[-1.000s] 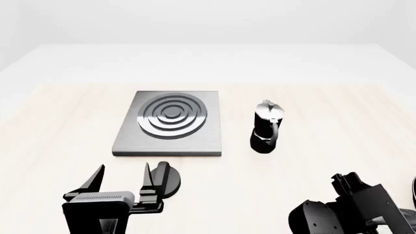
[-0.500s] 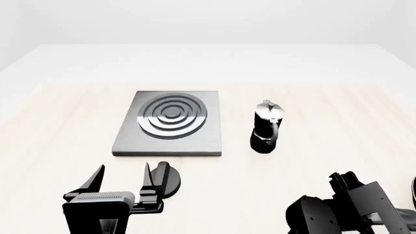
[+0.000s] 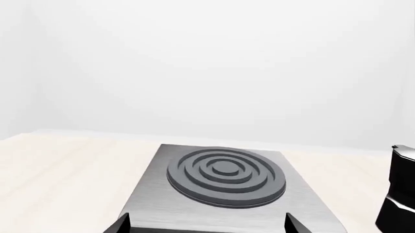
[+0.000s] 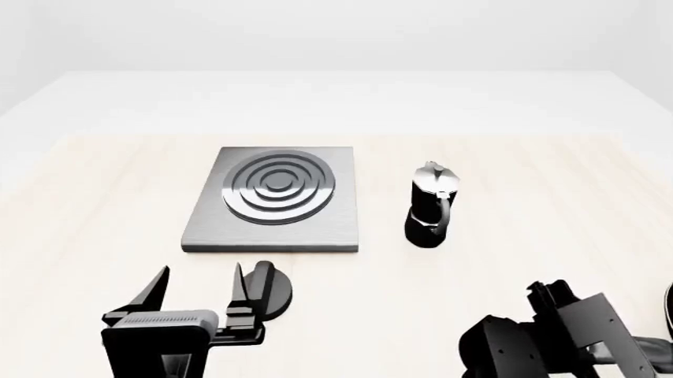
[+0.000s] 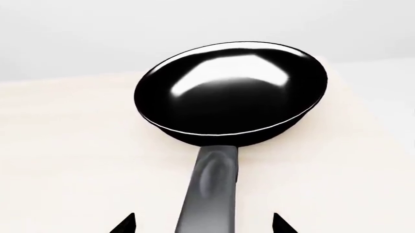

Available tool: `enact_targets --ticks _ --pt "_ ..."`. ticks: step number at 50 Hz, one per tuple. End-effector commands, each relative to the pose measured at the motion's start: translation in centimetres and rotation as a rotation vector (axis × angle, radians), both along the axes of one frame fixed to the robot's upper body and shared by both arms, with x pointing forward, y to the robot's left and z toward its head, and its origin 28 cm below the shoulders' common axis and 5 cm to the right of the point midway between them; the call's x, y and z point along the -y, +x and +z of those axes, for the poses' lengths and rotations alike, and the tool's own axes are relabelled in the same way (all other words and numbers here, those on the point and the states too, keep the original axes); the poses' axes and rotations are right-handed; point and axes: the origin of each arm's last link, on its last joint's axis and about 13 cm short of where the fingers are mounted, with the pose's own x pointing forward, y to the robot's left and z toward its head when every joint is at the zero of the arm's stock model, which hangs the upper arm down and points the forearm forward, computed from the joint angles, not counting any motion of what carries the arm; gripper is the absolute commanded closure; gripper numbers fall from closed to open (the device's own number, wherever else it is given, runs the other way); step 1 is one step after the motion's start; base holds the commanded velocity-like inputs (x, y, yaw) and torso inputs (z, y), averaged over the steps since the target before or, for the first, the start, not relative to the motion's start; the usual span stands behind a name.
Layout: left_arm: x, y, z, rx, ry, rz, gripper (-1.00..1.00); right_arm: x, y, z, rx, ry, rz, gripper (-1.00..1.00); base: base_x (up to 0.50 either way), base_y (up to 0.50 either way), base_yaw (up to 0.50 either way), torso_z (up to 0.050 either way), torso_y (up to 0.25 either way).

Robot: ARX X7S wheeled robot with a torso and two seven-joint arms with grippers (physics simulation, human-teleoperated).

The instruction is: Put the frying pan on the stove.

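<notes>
The frying pan (image 5: 230, 94) is glossy black and lies on the pale table, its long handle (image 5: 211, 189) pointing back at my right gripper (image 5: 202, 225). That gripper is open: its fingertips (image 5: 124, 225) stand wide on either side of the handle without touching it. In the head view only a black sliver of the pan (image 4: 669, 307) shows at the right edge, past my right arm (image 4: 557, 339). The stove (image 4: 276, 197) is a grey square plate with ring burner. My left gripper (image 4: 197, 293) is open and empty just short of the stove (image 3: 224, 170).
A black-and-silver moka pot (image 4: 431, 205) stands upright right of the stove, also at the edge of the left wrist view (image 3: 399, 194). A small round black knob (image 4: 273, 290) lies on the table beside my left gripper's right finger.
In the head view my right arm has slid slightly down and left. The left arm, stove and moka pot have not moved.
</notes>
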Motion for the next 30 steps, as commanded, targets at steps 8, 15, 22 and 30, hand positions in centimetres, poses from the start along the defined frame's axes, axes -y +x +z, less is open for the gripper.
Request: enact_targets --ticks 8,15,22,30 --pt "-0.02 0.02 0.02 0.001 0.001 0.002 -1.00 -0.17 -0.01 -0.79 -0.021 0.056 -0.004 -1.00 0.00 0.00 0.00 0.000 0.000" --pt "-0.01 -0.02 0.01 0.001 0.001 0.002 -1.00 -0.25 0.02 -1.05 -0.025 0.064 0.005 -1.00 0.00 0.00 0.00 0.000 0.000" --pt "-0.04 0.01 0.06 0.002 0.000 0.003 -1.00 -0.27 0.01 -1.07 -0.023 0.062 0.015 1.00 0.00 0.00 0.00 0.000 0.000" --pt "-0.02 0.03 0.08 0.002 0.000 0.002 -1.00 -0.20 -0.17 -0.98 -0.014 0.065 0.016 1.00 0.00 0.00 0.00 0.000 0.000"
